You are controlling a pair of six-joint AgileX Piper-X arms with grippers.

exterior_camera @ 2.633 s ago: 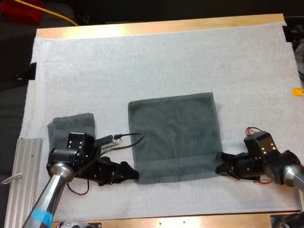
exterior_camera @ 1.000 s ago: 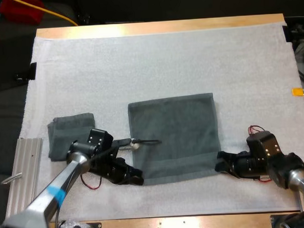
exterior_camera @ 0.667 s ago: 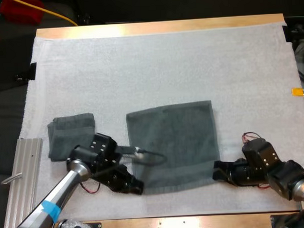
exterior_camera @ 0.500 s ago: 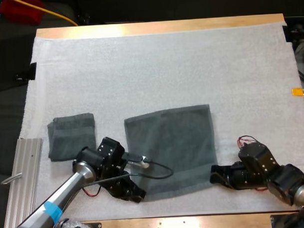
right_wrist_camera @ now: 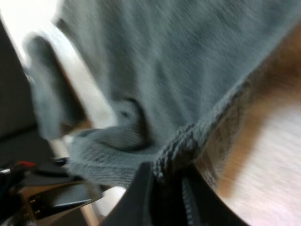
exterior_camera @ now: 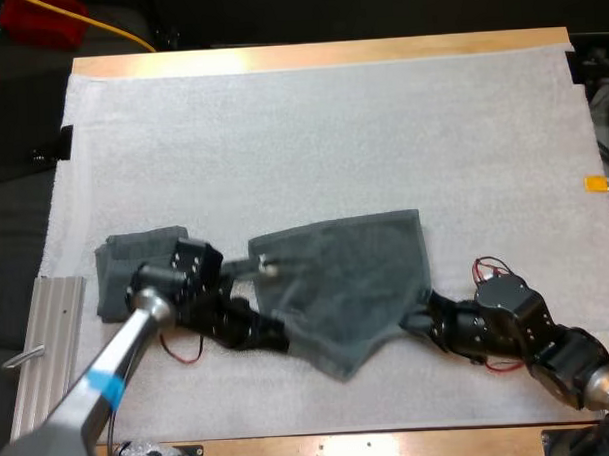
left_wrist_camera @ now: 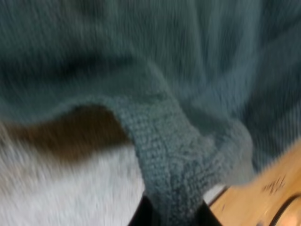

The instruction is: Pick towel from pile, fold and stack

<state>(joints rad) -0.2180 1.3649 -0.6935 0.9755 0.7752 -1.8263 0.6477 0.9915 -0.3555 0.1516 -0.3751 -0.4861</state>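
A: What does each arm have hold of?

B: The left gripper is clamped on the towel at its near left corner. The left wrist view has the thick hem pinched between the two black fingers. The right gripper is closed the same way on the near right corner, hem pressed from both sides.

A: And where does the towel lie?

B: Towards the near side of the white mat, roughly midway between the arms. Its far edge rests on the mat. The near edge is raised at both corners and sags into a point between the grippers (so the cloth is slack there, not taut).

A: Which way does the fold have to go?

B: Away from the arms, by the look of it. The free far edge lies straight ahead of both grippers, towards the table's far side, and the held edge runs left to right between them. Carrying that edge forward over the far one should halve the towel, provided the two arms travel level. The sag could crease otherwise.

A: And the stack?

B: A folded towel sits just left of the left arm, so that arm is the nearer one.
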